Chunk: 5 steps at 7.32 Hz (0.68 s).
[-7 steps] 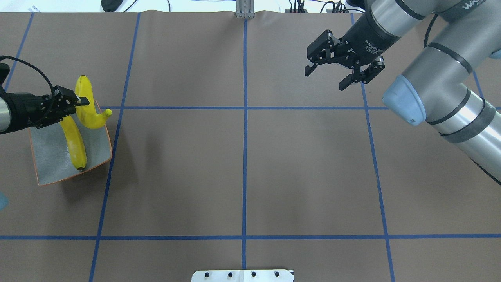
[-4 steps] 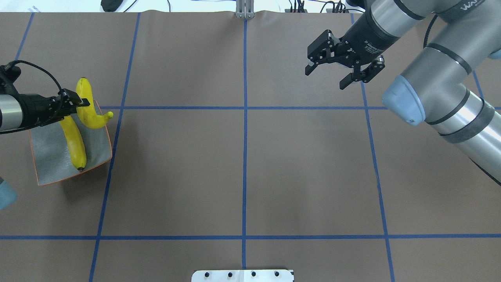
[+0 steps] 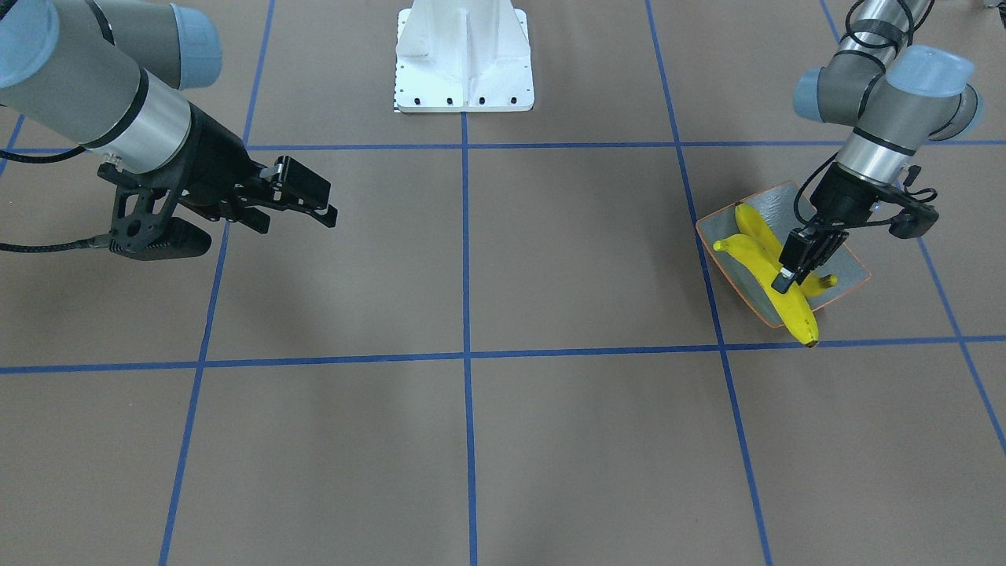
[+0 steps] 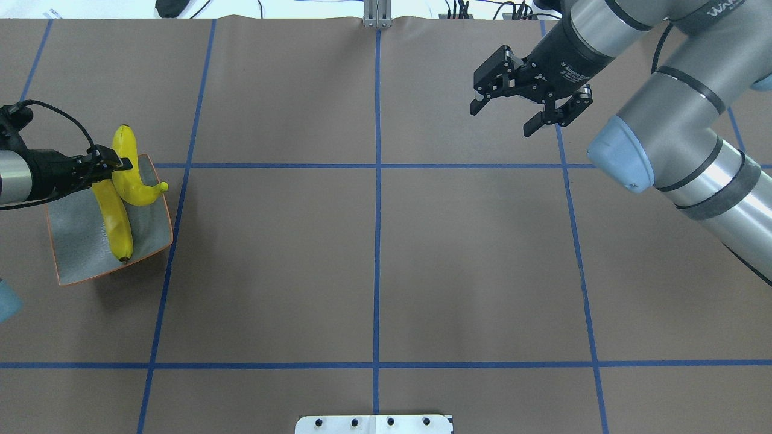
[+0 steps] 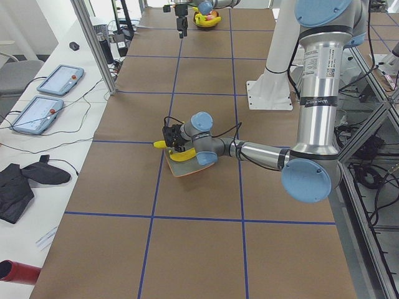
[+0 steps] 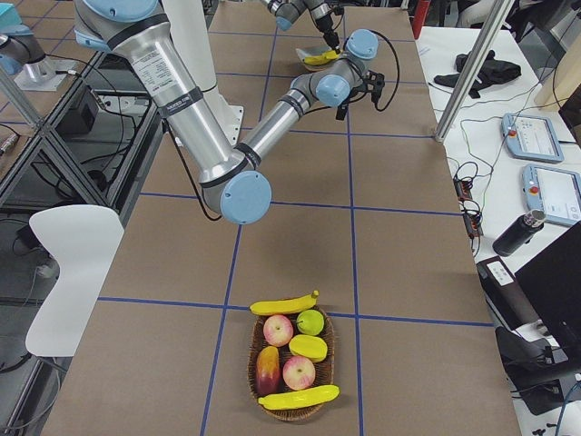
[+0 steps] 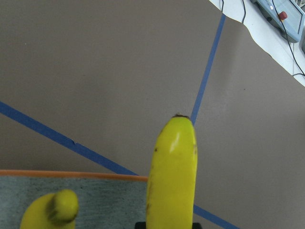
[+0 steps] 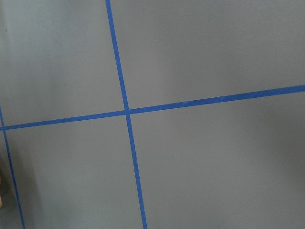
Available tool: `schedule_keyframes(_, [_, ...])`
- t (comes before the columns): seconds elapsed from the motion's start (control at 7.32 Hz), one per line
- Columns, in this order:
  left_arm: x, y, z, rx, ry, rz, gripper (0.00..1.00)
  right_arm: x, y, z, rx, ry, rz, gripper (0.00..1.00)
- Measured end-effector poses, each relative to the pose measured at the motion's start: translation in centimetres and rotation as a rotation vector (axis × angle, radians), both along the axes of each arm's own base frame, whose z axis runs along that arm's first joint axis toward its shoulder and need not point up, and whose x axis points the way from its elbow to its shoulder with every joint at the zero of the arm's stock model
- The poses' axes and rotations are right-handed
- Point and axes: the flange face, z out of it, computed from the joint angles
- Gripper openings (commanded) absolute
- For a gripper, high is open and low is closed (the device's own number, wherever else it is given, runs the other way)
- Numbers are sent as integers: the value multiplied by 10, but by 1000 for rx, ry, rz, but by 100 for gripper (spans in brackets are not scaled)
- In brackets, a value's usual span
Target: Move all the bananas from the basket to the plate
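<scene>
2 bananas (image 4: 118, 222) were at plate (image 4: 78, 247) | L gripper (image 4: 113, 164) pinched top banana (image 4: 137, 193), far tip past rim | R gripper (image 4: 500, 122) was wide open, empty

The left arm (image 3: 872, 153) comes down at a slant, and its wrist tips the left hand (image 4: 118, 164) down low. That hand's two fingers are closed tight on a banana (image 4: 129, 187), near the middle of it. The right arm (image 4: 663, 102) is bent at the elbow and reaches in from the side. It holds the right hand (image 4: 500, 120) up above the table (image 4: 374, 253). That hand's fingers (image 4: 476, 108) are spread wide apart, and there is nothing between them.
</scene>
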Motion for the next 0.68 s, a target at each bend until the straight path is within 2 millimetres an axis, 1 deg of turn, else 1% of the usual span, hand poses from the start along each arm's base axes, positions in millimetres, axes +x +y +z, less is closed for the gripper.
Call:
schedule_keyframes(0.14, [-1, 2, 2, -1, -3, 2, 99, 0, 0, 1, -1, 1, 0, 100])
schedule_keyframes(0.55, [-11, 13, 14, 6, -6, 7, 100, 1, -1, 3, 0, 6, 5, 100])
schedule_keyframes(0.68, [-13, 17, 12, 16, 5, 18, 100, 3, -3, 3, 0, 7, 10, 100])
